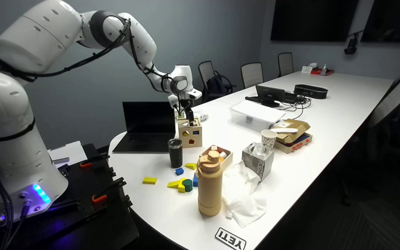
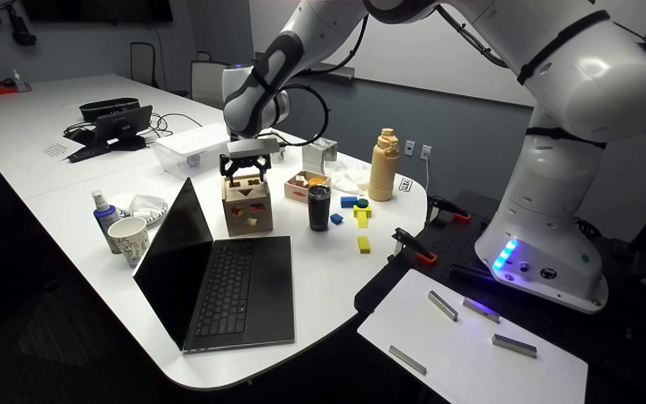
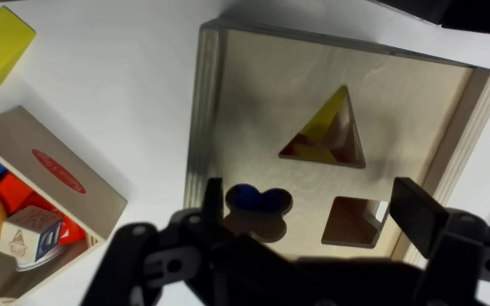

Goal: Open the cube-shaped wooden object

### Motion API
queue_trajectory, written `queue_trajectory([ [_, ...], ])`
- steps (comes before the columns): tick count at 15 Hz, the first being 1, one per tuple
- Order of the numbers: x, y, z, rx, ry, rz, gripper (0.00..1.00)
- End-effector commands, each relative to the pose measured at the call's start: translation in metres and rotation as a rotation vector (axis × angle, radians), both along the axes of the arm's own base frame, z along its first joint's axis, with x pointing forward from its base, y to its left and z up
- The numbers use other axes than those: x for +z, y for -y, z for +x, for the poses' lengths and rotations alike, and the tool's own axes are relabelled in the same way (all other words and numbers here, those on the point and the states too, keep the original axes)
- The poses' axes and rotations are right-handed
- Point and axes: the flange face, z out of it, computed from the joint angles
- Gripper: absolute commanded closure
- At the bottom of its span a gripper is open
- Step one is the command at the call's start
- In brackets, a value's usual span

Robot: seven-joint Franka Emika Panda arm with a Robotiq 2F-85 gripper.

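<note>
The cube-shaped wooden object is a light-tan box with shaped holes in its sides and lid; it stands upright on the table in both exterior views (image 1: 190, 141) (image 2: 264, 216). The wrist view looks down on its top lid (image 3: 253, 110), which has a triangle hole, a clover-like hole and a four-sided hole. Yellow and blue pieces show inside through the holes. My gripper (image 3: 308, 187) is open over the lid, its fingers spread across the clover and four-sided holes with nothing between them. In both exterior views the gripper (image 1: 191, 121) (image 2: 247, 177) points down at the lid; I cannot tell whether the fingertips touch it.
A black laptop (image 2: 250, 286) and a dark tumbler (image 2: 319, 209) stand close to the cube. A small open box of blocks (image 3: 75, 157) lies nearby. Loose yellow and blue blocks, a tan bottle (image 1: 210, 187), a tissue box (image 1: 259, 163) and a clear plastic bin (image 1: 255, 113) are also on the table.
</note>
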Motion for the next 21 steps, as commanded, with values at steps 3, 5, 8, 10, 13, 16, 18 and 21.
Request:
queue_trajectory([
  [3, -0.009, -0.015, 0.012, -0.016, 0.029, -0.033, 0.0],
  [5, -0.014, -0.016, 0.013, -0.014, 0.025, -0.042, 0.0],
  [8, -0.015, -0.016, 0.011, 0.004, -0.015, -0.03, 0.0],
  [10, -0.013, -0.016, 0.009, 0.011, -0.046, -0.028, 0.0],
  [13, -0.012, -0.015, 0.007, 0.006, -0.083, -0.023, 0.0],
  [16, -0.011, -0.014, 0.007, -0.001, -0.114, -0.021, 0.0],
  [18, -0.01, -0.014, 0.006, -0.004, -0.138, -0.013, 0.0],
  [21, -0.01, -0.013, 0.006, -0.013, -0.176, 0.006, 0.0],
])
